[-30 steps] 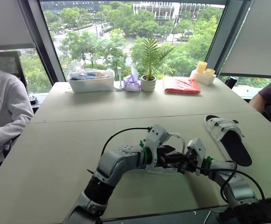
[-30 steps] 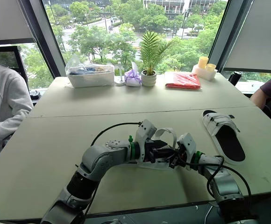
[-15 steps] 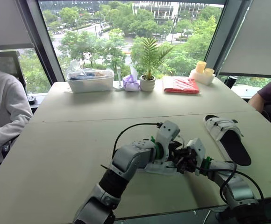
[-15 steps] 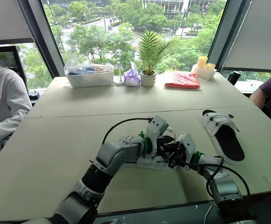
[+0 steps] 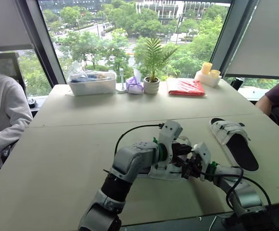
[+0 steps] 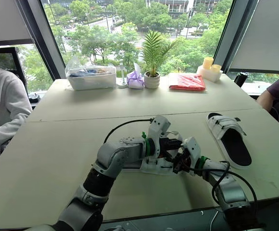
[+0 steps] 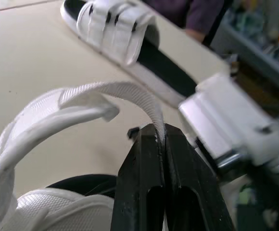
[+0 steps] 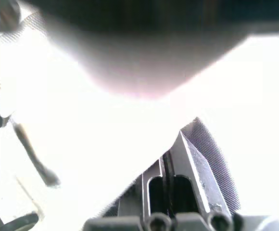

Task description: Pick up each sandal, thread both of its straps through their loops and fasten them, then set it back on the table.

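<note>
In the head views, one sandal (image 5: 234, 142) is lying at the table's (image 5: 57, 159) four o'clock, apparently fastened, while the left gripper (image 5: 184, 150) and right gripper (image 5: 191, 168) are meeting over the other sandal (image 5: 164, 171) at six o'clock. In the left wrist view, the left gripper is pinching a loose white strap (image 7: 115, 91) tight, so this sandal's threading is probably not yet done. In the right wrist view, the right gripper is crowding against something white, and I cannot tell its grip.

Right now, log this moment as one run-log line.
left tool: shut on strap of near sandal | right tool: at same sandal | other sandal: flat on table, apart from both tools
</note>
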Motion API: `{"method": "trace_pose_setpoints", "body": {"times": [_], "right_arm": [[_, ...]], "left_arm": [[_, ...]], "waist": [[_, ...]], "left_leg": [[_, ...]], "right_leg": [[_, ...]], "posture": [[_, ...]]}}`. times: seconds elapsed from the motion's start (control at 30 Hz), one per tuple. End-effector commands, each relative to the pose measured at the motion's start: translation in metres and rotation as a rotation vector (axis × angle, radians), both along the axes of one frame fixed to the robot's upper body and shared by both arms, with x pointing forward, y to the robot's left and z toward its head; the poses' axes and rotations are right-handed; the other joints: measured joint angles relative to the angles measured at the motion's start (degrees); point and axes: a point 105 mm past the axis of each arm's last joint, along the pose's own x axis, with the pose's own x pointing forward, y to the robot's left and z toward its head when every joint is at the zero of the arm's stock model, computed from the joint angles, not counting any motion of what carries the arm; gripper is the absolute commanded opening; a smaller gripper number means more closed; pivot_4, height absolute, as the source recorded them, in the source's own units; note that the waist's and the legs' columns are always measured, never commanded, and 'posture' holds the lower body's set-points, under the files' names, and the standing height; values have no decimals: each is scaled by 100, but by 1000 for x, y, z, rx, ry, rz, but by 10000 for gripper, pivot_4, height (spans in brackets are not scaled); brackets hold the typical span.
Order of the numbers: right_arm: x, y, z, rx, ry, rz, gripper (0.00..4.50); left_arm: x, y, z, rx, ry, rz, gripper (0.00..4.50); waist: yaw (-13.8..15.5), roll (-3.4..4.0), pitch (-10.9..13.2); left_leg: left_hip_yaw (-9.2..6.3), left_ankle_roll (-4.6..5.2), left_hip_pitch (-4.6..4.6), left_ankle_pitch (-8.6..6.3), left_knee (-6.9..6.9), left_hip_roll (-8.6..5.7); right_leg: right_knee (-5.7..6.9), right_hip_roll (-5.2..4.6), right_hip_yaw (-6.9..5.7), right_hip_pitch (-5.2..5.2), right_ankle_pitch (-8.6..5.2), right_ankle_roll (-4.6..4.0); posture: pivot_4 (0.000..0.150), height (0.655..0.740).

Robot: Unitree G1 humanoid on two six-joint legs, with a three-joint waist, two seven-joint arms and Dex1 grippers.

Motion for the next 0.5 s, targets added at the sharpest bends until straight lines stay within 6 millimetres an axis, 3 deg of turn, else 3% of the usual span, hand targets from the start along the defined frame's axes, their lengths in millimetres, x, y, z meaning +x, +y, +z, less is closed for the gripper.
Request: {"method": "trace_pose_setpoints", "body": {"times": [0.03, 0.2, 0.5], "right_arm": [[-9, -2, -28, -26, 117, -14, 0], [-10, -3, -33, -27, 130, -9, 0], [-9, -5, -35, -31, 134, -6, 0]], "left_arm": [[-8, 12, 15, -144, 103, -37, 538], [-5, 30, 16, -321, 270, -1, 538], [-4, 14, 5, -346, 316, 9, 538]], "waist": [[6, 0, 0], [12, -4, 2], [14, -6, 3]], "left_leg": [[0, 0, 0, 0, 0, 0], [0, -1, 2, 1, 4, 0], [0, -2, 6, 1, 13, 0]], "right_leg": [[0, 0, -2, 1, 0, 0], [1, 2, -3, 3, 2, 4], [1, 2, -4, 8, 7, 10]], "posture": [[1500, 7388], [1500, 7388], [1500, 7388]]}}
